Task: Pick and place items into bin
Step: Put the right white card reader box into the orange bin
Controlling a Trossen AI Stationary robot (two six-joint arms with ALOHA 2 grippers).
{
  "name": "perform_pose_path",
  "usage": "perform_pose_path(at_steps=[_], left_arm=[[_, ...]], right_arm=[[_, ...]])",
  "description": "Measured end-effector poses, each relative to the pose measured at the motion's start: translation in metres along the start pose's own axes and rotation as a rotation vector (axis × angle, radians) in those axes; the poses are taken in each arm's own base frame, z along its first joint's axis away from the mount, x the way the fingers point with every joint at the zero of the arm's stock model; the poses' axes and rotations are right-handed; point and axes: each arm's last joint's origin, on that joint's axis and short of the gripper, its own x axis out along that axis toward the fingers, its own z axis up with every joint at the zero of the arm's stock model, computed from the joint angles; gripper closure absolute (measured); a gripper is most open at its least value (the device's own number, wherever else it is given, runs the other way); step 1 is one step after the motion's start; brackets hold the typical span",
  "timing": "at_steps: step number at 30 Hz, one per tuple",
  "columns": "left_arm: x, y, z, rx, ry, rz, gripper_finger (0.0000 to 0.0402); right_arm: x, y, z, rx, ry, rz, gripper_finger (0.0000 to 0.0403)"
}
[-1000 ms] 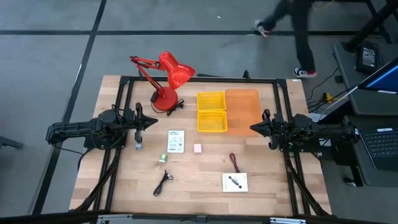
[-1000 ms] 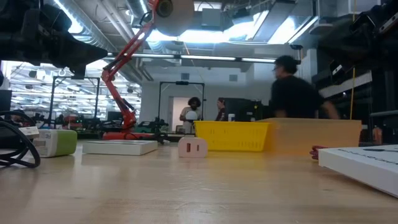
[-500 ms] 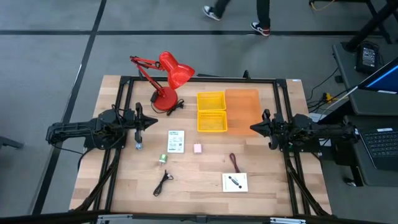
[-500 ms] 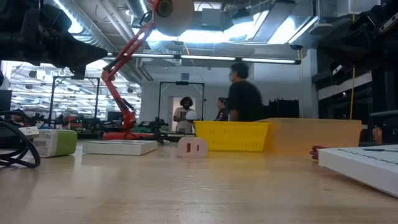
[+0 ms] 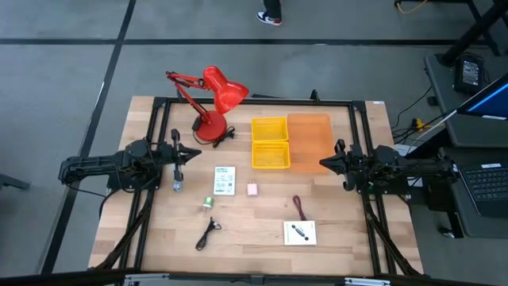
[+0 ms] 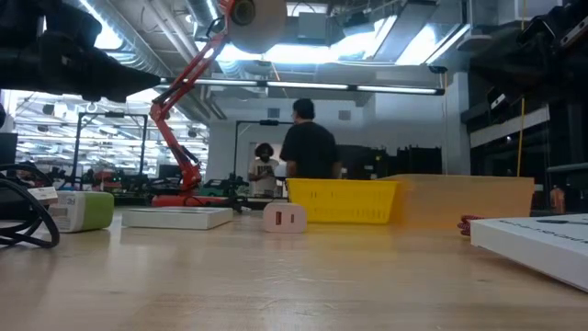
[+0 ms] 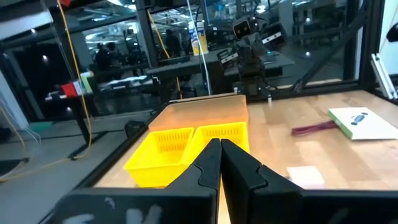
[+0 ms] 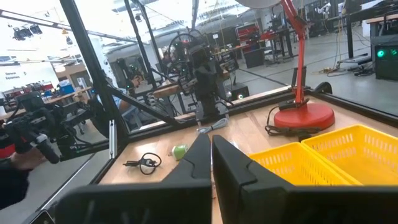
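High view: the items lie loose on the table in front of the yellow bin (image 5: 269,143): a white packet (image 5: 225,180), a pink block (image 5: 252,190), a green piece (image 5: 208,202), a black cord (image 5: 209,233), a maroon cord (image 5: 299,207) and a second packet (image 5: 299,233). The packet print is too small to read. The left gripper (image 5: 196,155) waits at the left edge, jaws together; the right gripper (image 5: 322,164) waits at the right, jaws together, beside an orange tray (image 5: 309,141). A red lamp (image 5: 213,97) stands far left.

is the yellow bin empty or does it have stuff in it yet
Empty: from above, both compartments of the yellow bin show only bare mesh floor.
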Motion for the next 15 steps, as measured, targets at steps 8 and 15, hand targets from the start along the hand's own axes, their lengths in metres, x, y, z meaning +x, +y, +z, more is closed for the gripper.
perform_pose_path(at_steps=[8, 15], left_arm=[[0.0, 0.0, 0.0, -0.018, -0.001, 0.0, 0.0395], [0.0, 0.0001, 0.0002, -0.156, -0.002, 0.003, 0.0395]], right_arm=[[0.0, 0.0, 0.0, -0.023, 0.0, 0.0, 0.0402], [0.0, -0.0004, -0.0014, -0.175, 0.015, -0.003, 0.0402]])
